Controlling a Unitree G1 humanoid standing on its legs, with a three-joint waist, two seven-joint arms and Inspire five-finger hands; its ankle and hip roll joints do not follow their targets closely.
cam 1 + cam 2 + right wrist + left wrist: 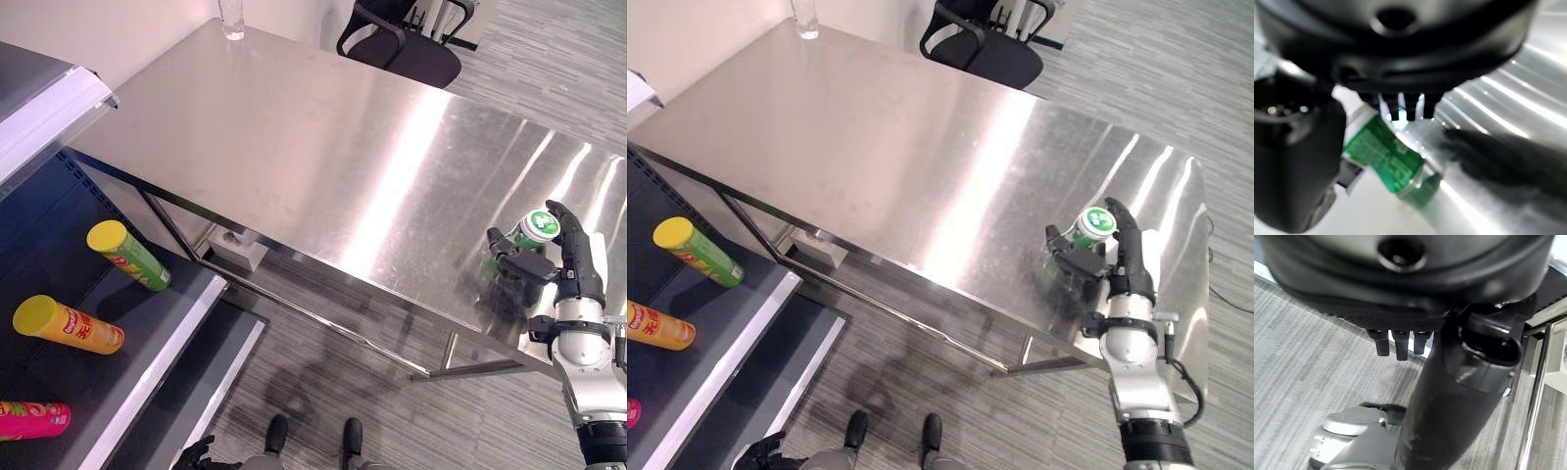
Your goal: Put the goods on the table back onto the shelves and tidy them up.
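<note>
Here, up close:
Right hand: the right hand (558, 257) is at the near right part of the table (294, 147). Its fingers and thumb are open round a can.
Can: the can (530, 233) is green with a white top. It stands on the table, near the front edge, inside the open hand. In the right wrist view you can see its green side (1383, 159) between the thumb and the fingers.
Left hand: the left hand (1400, 340) hangs low over the grey floor (1303, 357). Its fingers point down, loose and not holding anything.
Shelf: a dark shelf (118, 343) is on the left, lower than the table.
Tubes on the shelf: a green tube (127, 255) with a yellow lid stands on it. An orange tube (67, 324) with a yellow lid stands nearer. A pink tube (32, 419) stands at the near left edge. They are apart from each other.
Far end of the table: a clear glass (231, 20) stands at the far corner.
Chair: a black chair (402, 44) is behind the table.
</note>
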